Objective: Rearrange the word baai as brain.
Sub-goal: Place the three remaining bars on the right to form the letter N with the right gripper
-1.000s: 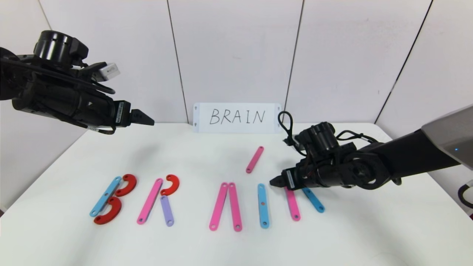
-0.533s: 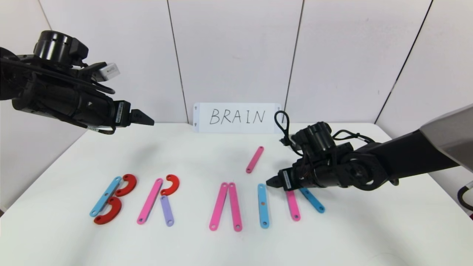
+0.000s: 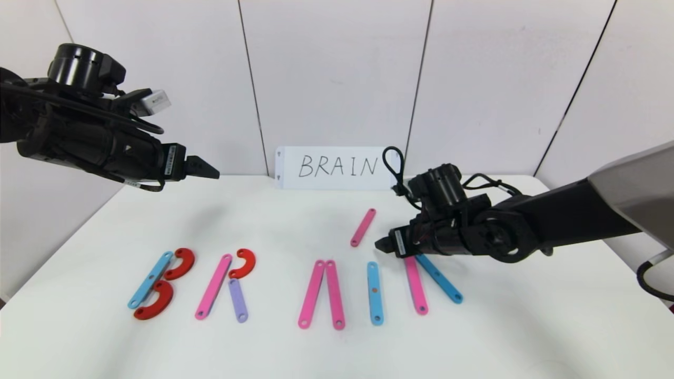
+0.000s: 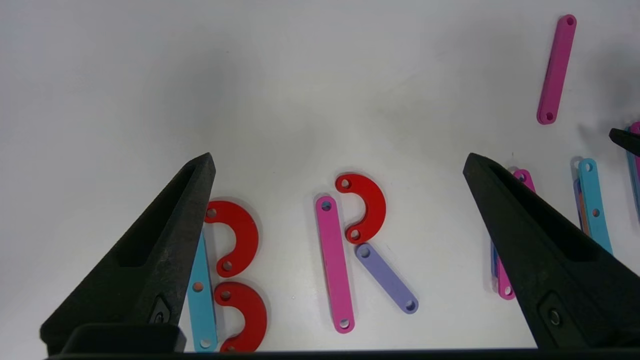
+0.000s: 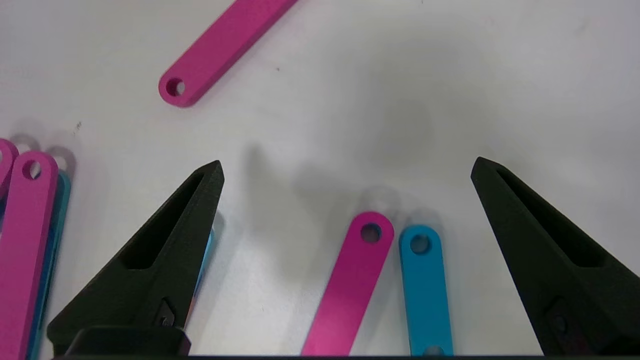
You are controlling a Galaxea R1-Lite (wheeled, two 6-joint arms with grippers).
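Note:
The word lies along the table's front. A blue strip (image 3: 150,279) with two red curves (image 3: 180,263) makes a B. A pink strip (image 3: 213,286), a red curve (image 3: 244,262) and a purple strip (image 3: 238,300) make an R. Two pink strips (image 3: 322,293) lean together, then a single blue strip (image 3: 374,292), then a pink strip (image 3: 416,285) and a blue strip (image 3: 438,278) meeting at their far ends. A loose pink strip (image 3: 363,227) lies behind them. My right gripper (image 3: 380,245) hovers open and empty just over those far ends (image 5: 371,233). My left gripper (image 3: 213,172) is open, high at the back left.
A white card (image 3: 338,167) with handwritten BRAIN leans on the back wall. The table's left edge (image 3: 63,247) runs under my left arm. My right arm (image 3: 568,221) stretches in from the right over the table.
My right gripper has moved back and to the left, away from the front, uncovering the far ends of the pink and blue strips. The left arm has not moved.

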